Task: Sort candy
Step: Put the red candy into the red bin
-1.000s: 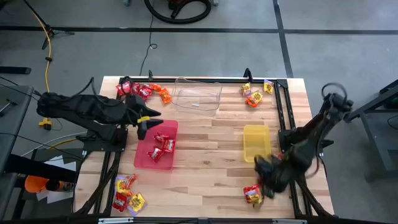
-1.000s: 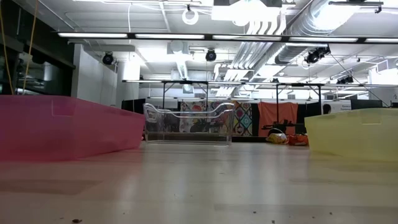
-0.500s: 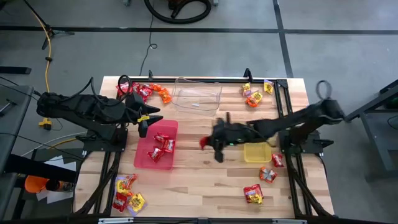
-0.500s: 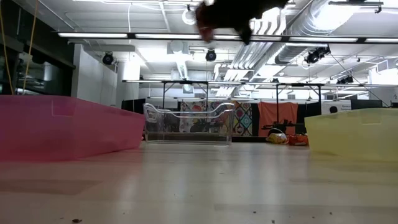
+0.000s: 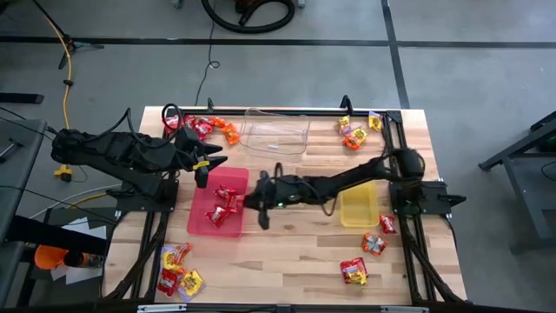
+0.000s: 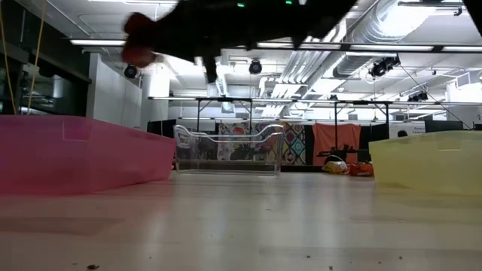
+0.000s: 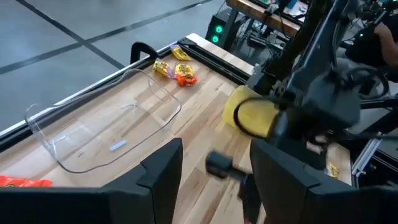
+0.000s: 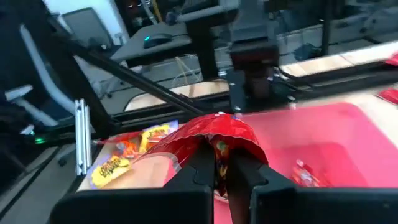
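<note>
Wooden table (image 5: 295,235), red tray (image 5: 208,219), grey concrete floor (image 5: 469,69)

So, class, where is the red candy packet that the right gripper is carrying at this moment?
In the high view, the red candy packet is pinched in the shut right gripper, held above the right edge of the red tray, left of the yellow tray.

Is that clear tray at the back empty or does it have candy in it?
Empty. The clear tray shows only bare wood through it.
</note>
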